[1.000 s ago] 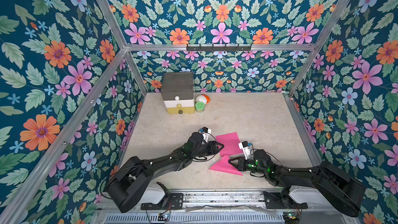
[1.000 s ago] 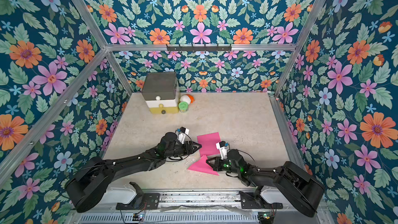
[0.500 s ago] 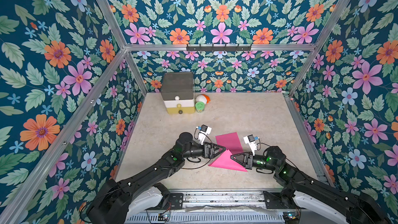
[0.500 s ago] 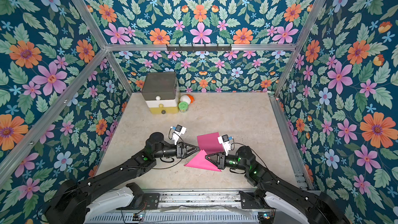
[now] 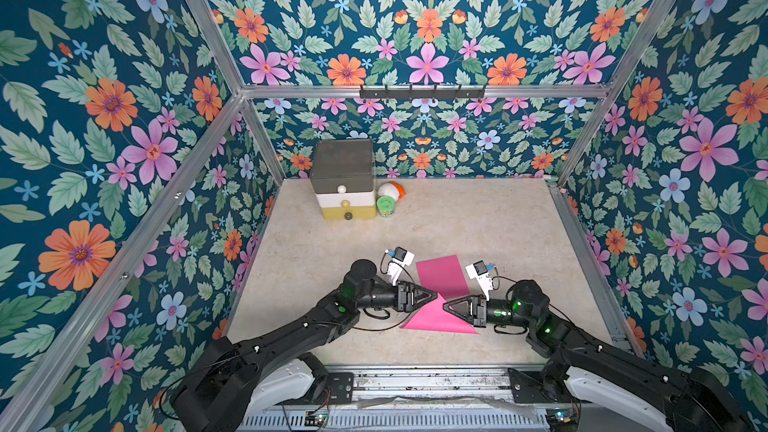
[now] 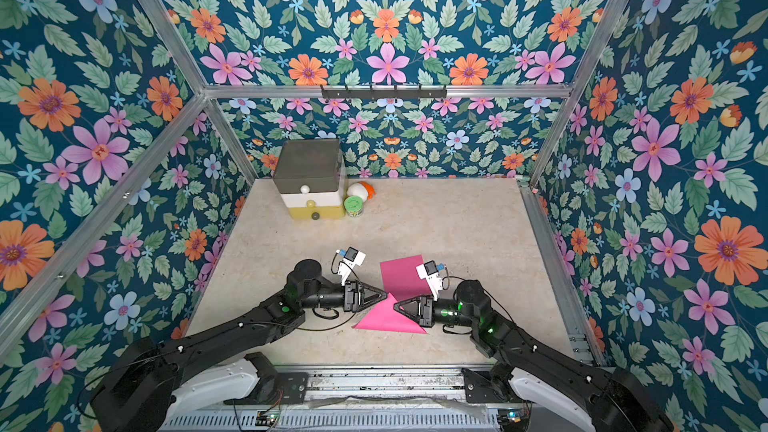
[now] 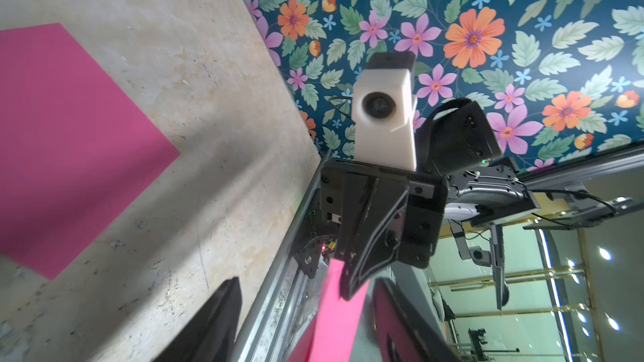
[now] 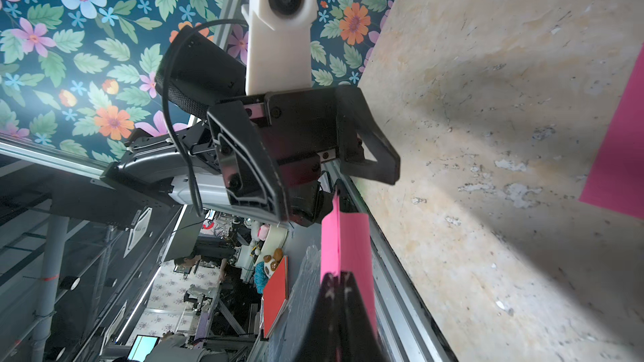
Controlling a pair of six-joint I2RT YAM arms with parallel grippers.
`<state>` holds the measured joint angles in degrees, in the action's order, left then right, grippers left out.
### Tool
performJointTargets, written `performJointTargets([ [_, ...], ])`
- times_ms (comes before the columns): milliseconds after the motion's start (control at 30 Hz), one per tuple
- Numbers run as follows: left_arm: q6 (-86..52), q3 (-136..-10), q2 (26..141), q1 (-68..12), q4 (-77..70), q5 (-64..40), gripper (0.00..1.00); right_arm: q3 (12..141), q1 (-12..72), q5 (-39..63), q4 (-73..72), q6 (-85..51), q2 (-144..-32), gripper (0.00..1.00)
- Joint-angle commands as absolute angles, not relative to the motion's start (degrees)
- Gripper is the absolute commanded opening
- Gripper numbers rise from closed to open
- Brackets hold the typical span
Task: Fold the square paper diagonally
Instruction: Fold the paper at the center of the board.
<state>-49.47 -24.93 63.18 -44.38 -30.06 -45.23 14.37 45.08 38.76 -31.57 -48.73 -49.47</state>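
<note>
At table (image 5: 457, 222) front: pink paper (image 5: 441, 277) half flat, near flap raised | right pincer (image 5: 445, 306) clamped on flap | left pincer (image 5: 434, 295) jaws apart astride its tip | risk: one-sided hold may let flap sag, skewing the diagonal crease.

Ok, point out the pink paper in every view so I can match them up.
In a top view: pink paper, low centre.
In a top view: pink paper, same place.
Left wrist: pink paper flat on the table, raised part at the right gripper.
Right wrist: pink paper, raised part, pinched.
Landmark: the shut right gripper pinching it.
</note>
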Motion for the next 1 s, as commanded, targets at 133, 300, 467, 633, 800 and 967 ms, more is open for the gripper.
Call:
performJointTargets([
  [133, -50.8, -24.7, 63.0, -45.0, -35.6, -48.3, 0.32, 15.6, 45.1, 40.8, -32.4, -48.7, -49.6, 0.0],
  [300, -51.0, -24.9, 63.5, -45.1, -35.9, -48.4, 0.13, 15.8, 45.1, 40.9, -32.5, -48.8, -49.8, 0.0],
  [467, -52.5, -24.1, 64.0, -45.3, -39.4, -49.6, 0.28, 16.1, 45.1, 40.9, -32.3, -48.7, -50.3, 0.0],
  [633, -52.4, -23.9, 64.6, -45.8, -39.9, -49.3, 0.14, 16.1, 45.0, 40.5, -32.1, -48.5, -50.9, 0.0],
  [800, -51.8, -23.6, 65.6, -45.8, -39.5, -47.1, 0.0, 15.9, 45.0, 39.6, -31.8, -48.1, -51.2, 0.0],
  [967, -49.8, -24.0, 66.9, -45.8, -34.5, -40.8, 0.0, 17.6, 45.0, 32.2, -22.0, -44.5, -50.6, 0.11],
])
